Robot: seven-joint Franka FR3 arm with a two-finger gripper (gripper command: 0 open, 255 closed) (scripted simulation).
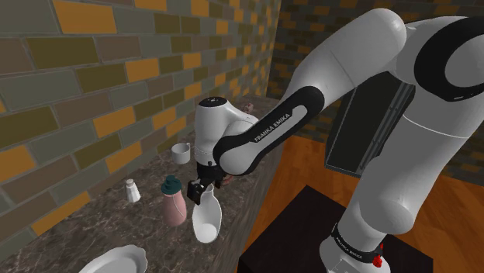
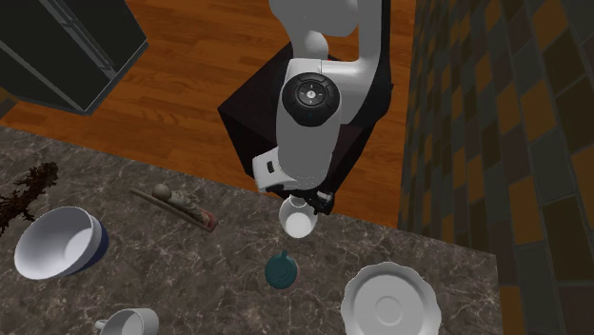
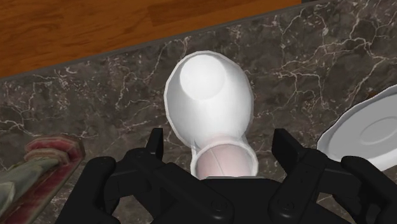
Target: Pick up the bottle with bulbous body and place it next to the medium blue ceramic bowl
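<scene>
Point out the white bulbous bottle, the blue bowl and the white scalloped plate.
White bulbous bottle (image 3: 210, 95): wrist view, on its rounded body.
Blue bowl with white inside (image 2: 96, 247): second exterior view, on its blue outer wall.
White scalloped plate (image 2: 388, 307): second exterior view, on its flat centre.

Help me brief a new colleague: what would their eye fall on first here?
The white arm dominates, bent down over a dark veined counter. Its open jaws straddle the neck of a white bulbous bottle near the counter's edge, not touching it. At the second exterior view's left sits a blue bowl, white inside.
</scene>
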